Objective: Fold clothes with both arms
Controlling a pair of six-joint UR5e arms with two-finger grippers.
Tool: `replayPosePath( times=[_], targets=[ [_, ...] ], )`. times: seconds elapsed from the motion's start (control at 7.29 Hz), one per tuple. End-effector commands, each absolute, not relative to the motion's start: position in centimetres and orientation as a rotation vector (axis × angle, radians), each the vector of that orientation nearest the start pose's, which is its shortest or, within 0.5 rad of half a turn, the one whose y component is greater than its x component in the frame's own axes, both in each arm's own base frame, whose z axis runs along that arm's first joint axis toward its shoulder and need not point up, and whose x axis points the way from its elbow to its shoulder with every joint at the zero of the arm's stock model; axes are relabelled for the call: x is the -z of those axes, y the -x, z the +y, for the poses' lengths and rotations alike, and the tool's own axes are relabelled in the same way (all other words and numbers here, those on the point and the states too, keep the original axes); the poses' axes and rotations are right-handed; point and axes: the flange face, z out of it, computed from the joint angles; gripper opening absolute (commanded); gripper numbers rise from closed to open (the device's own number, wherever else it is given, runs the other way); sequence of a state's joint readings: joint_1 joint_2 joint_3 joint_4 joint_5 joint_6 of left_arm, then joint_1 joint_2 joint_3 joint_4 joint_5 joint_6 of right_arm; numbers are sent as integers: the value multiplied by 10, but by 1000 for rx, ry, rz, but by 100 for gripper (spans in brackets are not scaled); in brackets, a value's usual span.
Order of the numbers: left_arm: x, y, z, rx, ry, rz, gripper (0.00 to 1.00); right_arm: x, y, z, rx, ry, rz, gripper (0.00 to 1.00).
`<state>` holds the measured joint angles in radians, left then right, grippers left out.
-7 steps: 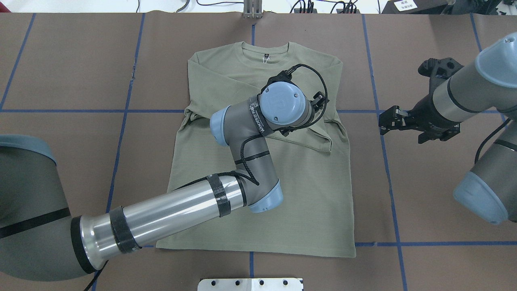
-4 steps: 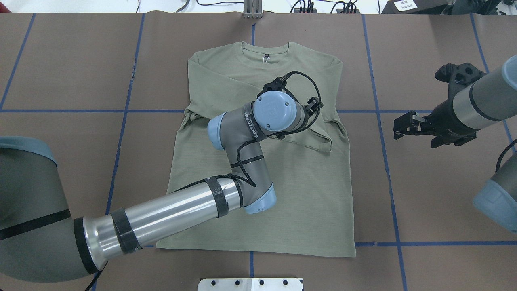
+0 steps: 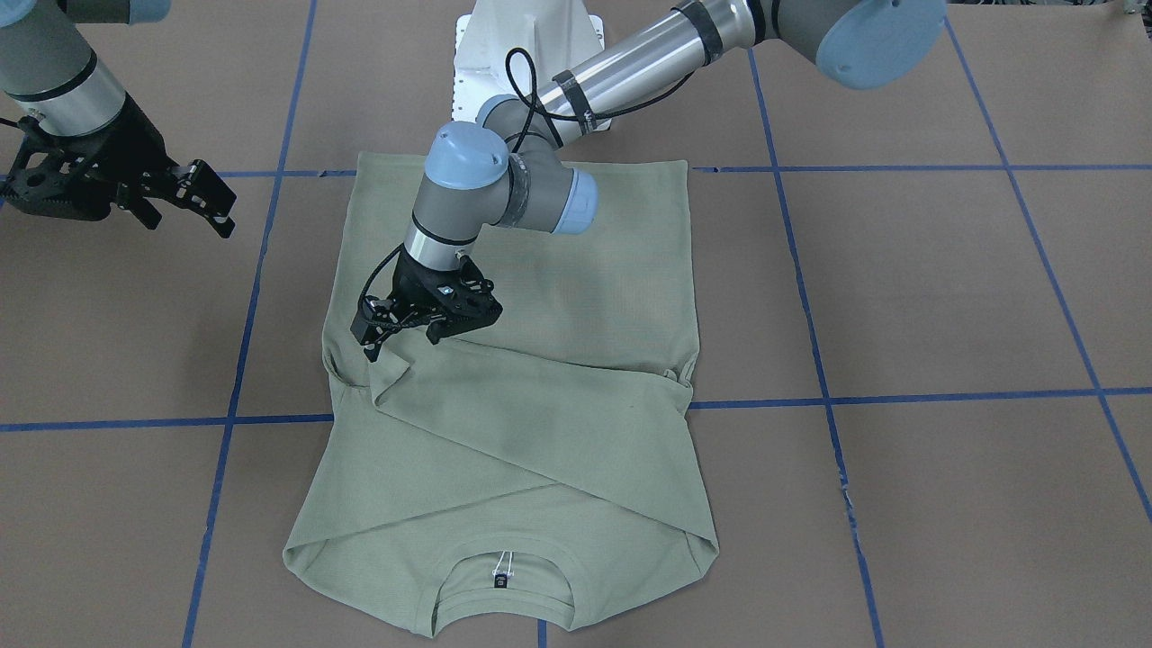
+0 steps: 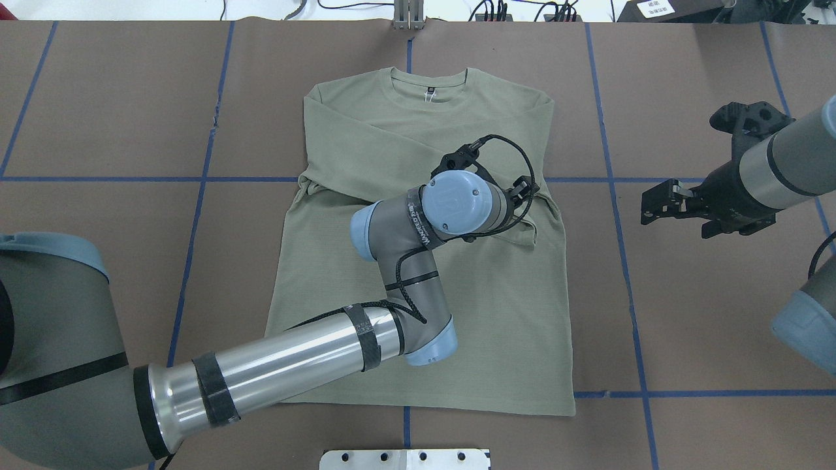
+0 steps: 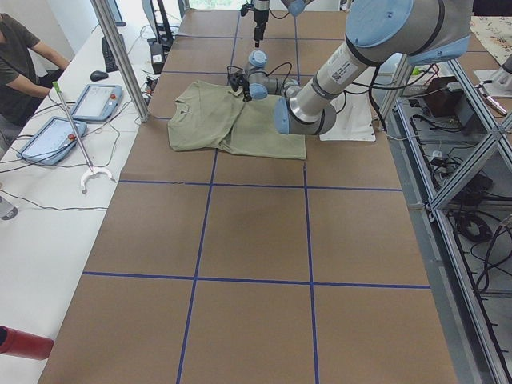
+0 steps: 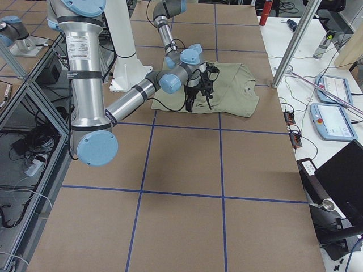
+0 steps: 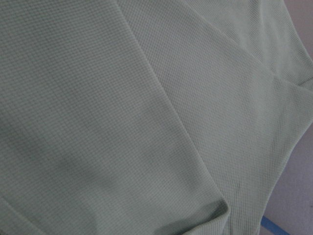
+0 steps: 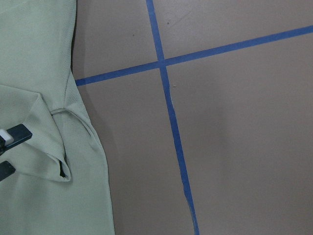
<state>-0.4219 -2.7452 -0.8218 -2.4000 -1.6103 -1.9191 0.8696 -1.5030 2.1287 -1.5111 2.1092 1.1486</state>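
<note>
The pale sage-green shirt [image 4: 509, 313] lies flat on the brown table, neckline away from the robot, both sleeves folded across the chest. It also shows in the front view [image 3: 540, 450]. My left gripper [image 3: 400, 340] hovers just above the folded sleeve's end near the shirt's right edge, with its fingers apart and empty. The left wrist view shows mostly shirt fabric [image 7: 98, 122]. My right gripper [image 4: 655, 202] is open and empty above bare table, to the right of the shirt. My left gripper's fingertips [image 8: 14, 134] show beside the sleeve cuff [image 8: 54, 161].
Blue tape lines [image 4: 614, 196] grid the brown table cover. The white pedestal base [image 3: 522, 45] stands at the robot's side of the shirt. An operator [image 5: 20, 56] and tablets [image 5: 96, 100] are at the far white bench, behind a metal post [image 5: 120, 56].
My left wrist has moved toward the robot and a little right over the shirt. My right gripper has pulled back to the right, away from the shirt's edge.
</note>
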Motion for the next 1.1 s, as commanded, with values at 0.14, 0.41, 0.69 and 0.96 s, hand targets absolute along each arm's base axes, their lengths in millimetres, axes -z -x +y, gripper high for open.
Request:
replayPosePath(
  times=[0.14, 0.41, 0.69, 0.96],
  targets=[
    [-81, -751, -474, 644, -28, 1319, 100, -359, 242, -421, -241, 5, -848, 100],
    [-85, -760, -470, 636, -33, 1352, 100, -359, 239, -422, -247, 3, -848, 100],
    [-87, -762, -474, 649, -49, 1349, 100, -358, 238, -423, -251, 2, -849, 100],
    [-78, -762, -473, 646, -48, 1359, 100, -358, 238, -423, -251, 2, -849, 100]
  ],
)
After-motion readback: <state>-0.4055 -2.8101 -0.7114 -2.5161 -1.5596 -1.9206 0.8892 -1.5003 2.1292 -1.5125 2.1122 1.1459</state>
